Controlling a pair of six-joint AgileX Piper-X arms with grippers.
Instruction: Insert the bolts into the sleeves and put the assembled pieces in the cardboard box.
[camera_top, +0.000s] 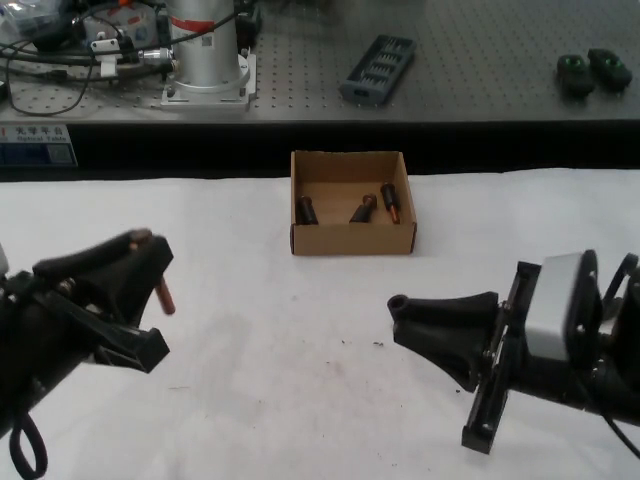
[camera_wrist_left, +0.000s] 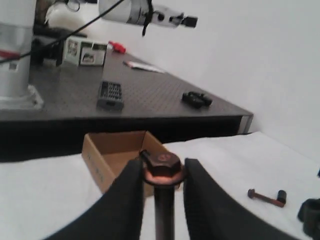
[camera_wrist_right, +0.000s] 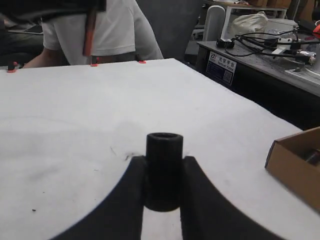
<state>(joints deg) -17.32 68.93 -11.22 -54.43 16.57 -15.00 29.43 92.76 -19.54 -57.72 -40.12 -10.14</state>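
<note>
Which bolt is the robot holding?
The bolt pinched in the left gripper. The others just lie there: three assembled pieces in the box, another bolt on the cloth.

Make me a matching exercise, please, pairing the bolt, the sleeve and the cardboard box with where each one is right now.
Things:
1. bolt
2. sleeve
3. cardboard box

Places:
A. on the white cloth, with three assembled pieces inside
B. between the jaws of the left gripper
C. between the jaws of the right gripper

Pairs: 1-B, 2-C, 3-A
</note>
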